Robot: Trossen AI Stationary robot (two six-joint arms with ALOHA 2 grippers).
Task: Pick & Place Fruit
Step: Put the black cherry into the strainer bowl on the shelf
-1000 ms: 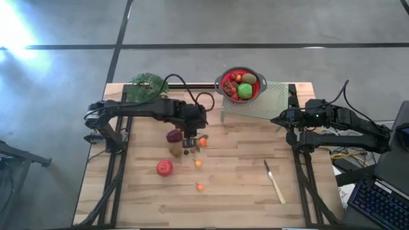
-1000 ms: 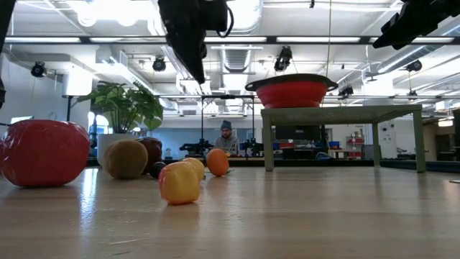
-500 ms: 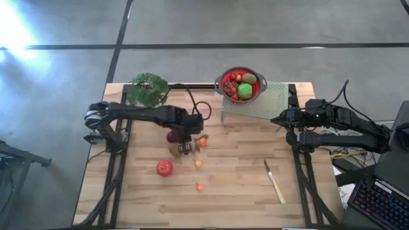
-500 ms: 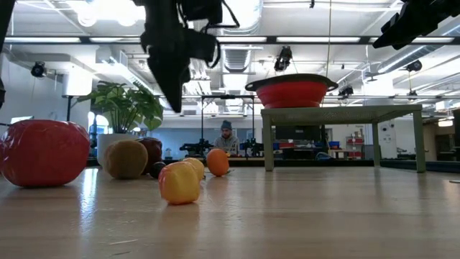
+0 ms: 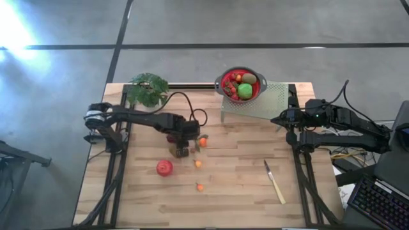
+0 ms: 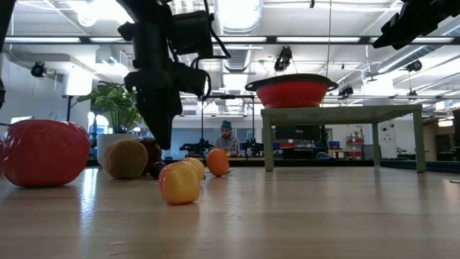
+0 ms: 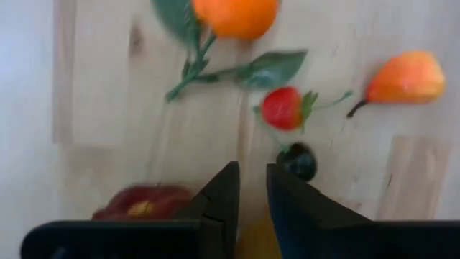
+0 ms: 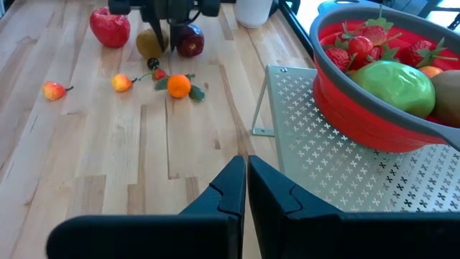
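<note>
— Fruit (image 5: 165,168) where?
— Loose mid-table, left of centre; more sits in the red bowl (image 5: 241,85) on the rack (image 5: 268,102) at the far edge.
— Grippers?
— Left gripper (image 5: 183,152) hangs over the cluster, fingers (image 7: 224,198) a narrow gap apart, grasping nothing. Right gripper (image 8: 244,188) clenched, empty, by the rack.
— Room?
— Bare wood near the front edge, a knife (image 5: 275,182) to the right

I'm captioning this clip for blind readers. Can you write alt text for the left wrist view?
The left gripper points down at a pale wooden table, its two dark fingers narrowly parted and holding nothing. Ahead lie an orange with green leaves, a small strawberry, a dark berry and an orange pear.
</note>
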